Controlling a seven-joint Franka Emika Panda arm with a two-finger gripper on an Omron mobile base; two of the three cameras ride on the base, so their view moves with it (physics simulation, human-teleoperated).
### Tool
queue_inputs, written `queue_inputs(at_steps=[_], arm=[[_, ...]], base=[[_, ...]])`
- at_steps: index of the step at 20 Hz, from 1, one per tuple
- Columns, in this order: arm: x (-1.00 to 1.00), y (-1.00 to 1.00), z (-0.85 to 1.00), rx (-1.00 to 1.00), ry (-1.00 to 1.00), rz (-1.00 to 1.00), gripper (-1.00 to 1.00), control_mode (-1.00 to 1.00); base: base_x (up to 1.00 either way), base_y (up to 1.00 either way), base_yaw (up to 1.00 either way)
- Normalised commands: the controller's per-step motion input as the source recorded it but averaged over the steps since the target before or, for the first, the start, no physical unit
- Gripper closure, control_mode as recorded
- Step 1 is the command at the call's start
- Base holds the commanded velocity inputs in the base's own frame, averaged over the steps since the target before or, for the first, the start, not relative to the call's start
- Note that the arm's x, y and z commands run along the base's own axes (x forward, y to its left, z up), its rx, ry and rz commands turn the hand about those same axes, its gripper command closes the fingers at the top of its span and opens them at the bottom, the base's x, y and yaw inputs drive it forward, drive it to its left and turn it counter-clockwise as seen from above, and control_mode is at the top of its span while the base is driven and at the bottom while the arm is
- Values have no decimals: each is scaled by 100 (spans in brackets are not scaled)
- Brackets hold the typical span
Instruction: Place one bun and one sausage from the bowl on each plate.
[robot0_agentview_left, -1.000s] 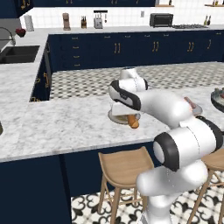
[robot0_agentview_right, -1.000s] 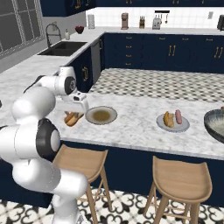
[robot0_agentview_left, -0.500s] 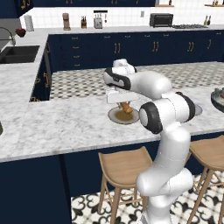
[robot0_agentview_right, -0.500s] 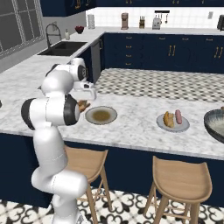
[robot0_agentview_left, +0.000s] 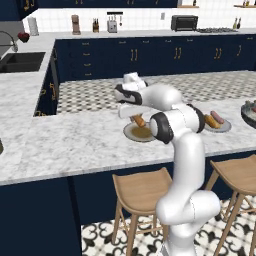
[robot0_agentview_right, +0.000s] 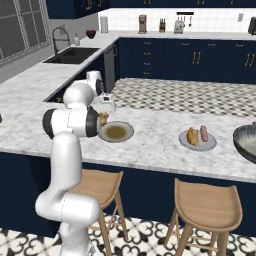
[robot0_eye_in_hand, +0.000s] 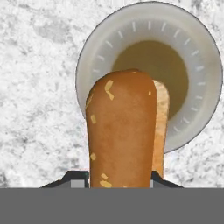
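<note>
Pincer (robot0_eye_in_hand: 120, 181) pinching golden-orange oblong bun (robot0_eye_in_hand: 121, 131), my hold hovering it above grey-rimmed round plate with brownish-olive centre (robot0_eye_in_hand: 199, 52) on white marble counter (robot0_eye_in_hand: 35, 65); lined up for drop, I judge.

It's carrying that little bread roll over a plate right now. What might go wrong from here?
The bun is pinched at one end by the end effector, hanging above the brown-centred plate. From the hand view it sits over the plate's near rim, so if let go now it could land on the edge and roll onto the counter. Held only at its end, it might also slip early. This plate has no sausage yet, unlike the other plate.
</note>
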Motion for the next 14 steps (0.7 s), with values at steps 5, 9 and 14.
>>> queue_inputs(at_steps=[5,9,14], arm=[[26,-31,-52,18,0,11,100,-100],[1,2,-32,0,0,6,100,-100],[4,6,-25,0,-1,2,100,-100]], base=[[0,0,0],[0,0,0],[0,0,0]])
